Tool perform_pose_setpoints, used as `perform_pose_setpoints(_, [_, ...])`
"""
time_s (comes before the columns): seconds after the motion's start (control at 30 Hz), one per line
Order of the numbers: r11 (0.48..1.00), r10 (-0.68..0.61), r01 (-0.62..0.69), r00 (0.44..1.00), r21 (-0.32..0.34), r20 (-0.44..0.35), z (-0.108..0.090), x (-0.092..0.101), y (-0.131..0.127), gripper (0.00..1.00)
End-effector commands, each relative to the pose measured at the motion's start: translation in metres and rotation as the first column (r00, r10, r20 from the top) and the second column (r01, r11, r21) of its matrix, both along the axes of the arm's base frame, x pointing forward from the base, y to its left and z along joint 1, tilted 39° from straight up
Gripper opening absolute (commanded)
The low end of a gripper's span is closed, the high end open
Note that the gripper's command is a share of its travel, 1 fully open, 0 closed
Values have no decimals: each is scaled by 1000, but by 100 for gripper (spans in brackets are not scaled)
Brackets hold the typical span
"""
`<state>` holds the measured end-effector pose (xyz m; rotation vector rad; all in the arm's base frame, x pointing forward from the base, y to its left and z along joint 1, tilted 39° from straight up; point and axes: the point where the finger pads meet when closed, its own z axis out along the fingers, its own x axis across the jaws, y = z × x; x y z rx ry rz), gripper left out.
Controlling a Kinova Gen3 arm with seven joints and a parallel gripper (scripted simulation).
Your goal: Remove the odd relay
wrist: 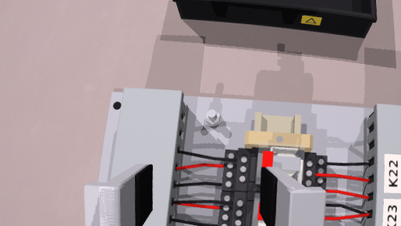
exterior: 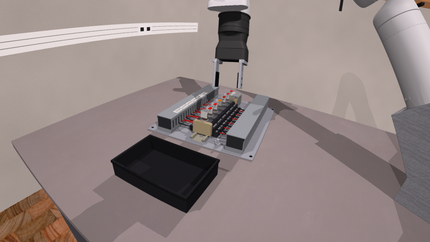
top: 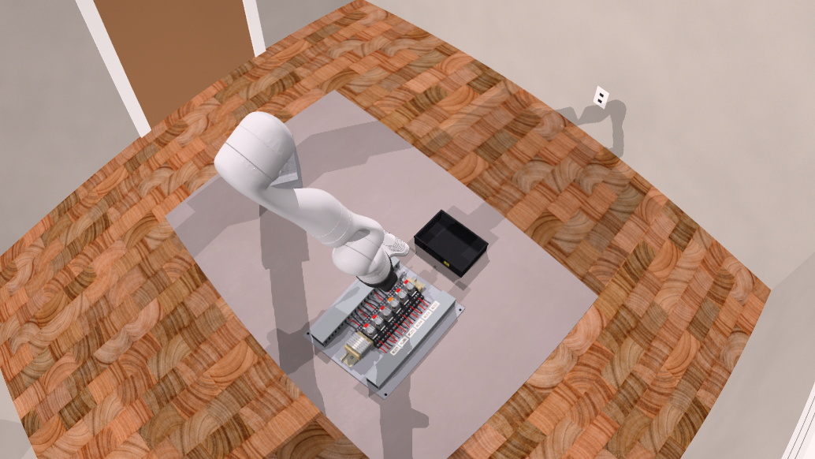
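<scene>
The grey relay panel (top: 399,369) (exterior: 256,135) (wrist: 148,128) lies flat on the table, with a row of small relays down its middle. One relay has an orange button (top: 389,297) (exterior: 219,100); the others have red buttons. My gripper (exterior: 227,86) (wrist: 206,189) is open and empty, pointing down a little above the relay row. In the wrist view a red-button relay (wrist: 267,158) sits beside the right finger, next to a tan end clamp (wrist: 278,136). The orange-button relay does not show there. The black parts tray (top: 450,259) (exterior: 156,183) (wrist: 253,17) stands empty beside the panel's end.
Two grey wire ducts (exterior: 180,112) (exterior: 249,120) flank the relay row, with red and black wires between. A small bolt (wrist: 211,117) stands near the tan clamp. The arm's base (exterior: 412,150) is at the table's far side.
</scene>
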<state>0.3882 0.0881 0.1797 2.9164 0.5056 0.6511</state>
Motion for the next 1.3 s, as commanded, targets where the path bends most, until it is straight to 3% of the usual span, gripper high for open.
perform_pose_setpoints(0.0, [999, -21, 23, 999, -28, 37, 12, 8, -17, 98])
perform_pose_setpoints(0.73, [990, -84, 99, 987, -104, 136, 51, 30, -80, 98])
perform_pose_setpoints(1.27, [981, -110, 136, 978, -138, 179, 70, 36, -109, 98])
